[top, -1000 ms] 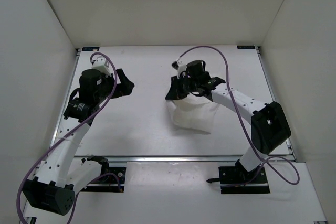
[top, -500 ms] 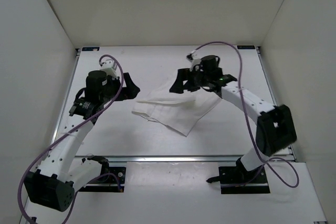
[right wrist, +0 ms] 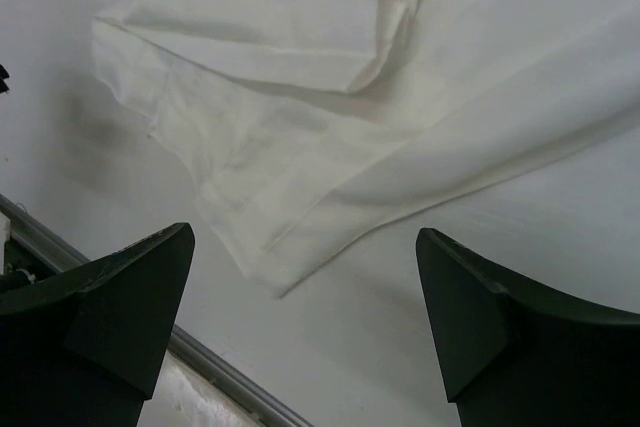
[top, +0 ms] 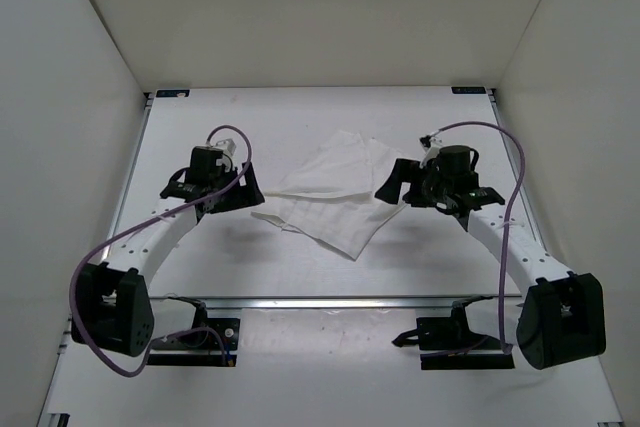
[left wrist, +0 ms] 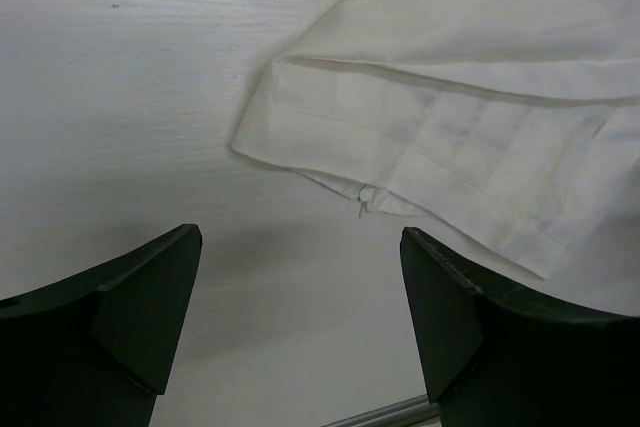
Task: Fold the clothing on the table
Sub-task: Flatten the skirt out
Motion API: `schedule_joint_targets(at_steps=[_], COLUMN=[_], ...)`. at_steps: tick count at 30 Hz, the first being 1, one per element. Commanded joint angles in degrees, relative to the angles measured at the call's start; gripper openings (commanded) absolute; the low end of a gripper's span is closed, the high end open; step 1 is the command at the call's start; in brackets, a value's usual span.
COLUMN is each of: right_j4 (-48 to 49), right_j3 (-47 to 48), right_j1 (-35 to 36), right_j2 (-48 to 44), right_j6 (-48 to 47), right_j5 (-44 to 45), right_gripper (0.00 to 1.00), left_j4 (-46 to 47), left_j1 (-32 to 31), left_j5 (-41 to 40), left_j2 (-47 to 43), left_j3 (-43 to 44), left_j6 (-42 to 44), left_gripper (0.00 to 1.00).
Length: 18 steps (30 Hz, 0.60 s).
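At frame centre the clothing (top: 338, 195) lies rumpled on the bench (top: 300, 117); left fingers (left wrist: 125, 312) and right fingers (right wrist: 110, 312), wide and empty, should pinch matching hem corners.

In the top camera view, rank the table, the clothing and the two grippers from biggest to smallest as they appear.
1. The table.
2. The clothing, far smaller than the table.
3. The left gripper and the right gripper: about alike, so unranked.
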Motion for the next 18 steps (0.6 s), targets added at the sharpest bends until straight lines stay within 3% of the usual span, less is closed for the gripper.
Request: schedule_joint_targets(at_steps=[1, 6, 9, 18], right_j4=[-0.2, -1.4, -2.2, -2.6], right_j3=[-0.8, -3.8, -5.0, -10.2], right_j1=[2.9, 5.7, 9.2, 13.5], right_j2=[-2.8, -1.5, -2.2, -1.8], right_j6=[2.0, 5.6, 7.8, 14.1], right_j5=[2.7, 1.3, 5.4, 6.8], right_gripper=[0.9, 0.86, 0.88, 0.85], left_j4=[4.6, 8.2, 9.6, 13.1], left_j1=[0.4, 1.1, 1.7, 2.8], left_j5=[1.0, 7.7, 8.2, 9.1], left_j2=[1.5, 7.6, 10.6, 16.8], left_j3=[-1.5, -2.0, -2.2, -1.2], left_j6=[-0.9, -1.0, -0.7, 2.5], left_gripper=[0.91, 0.88, 0.82, 0.68])
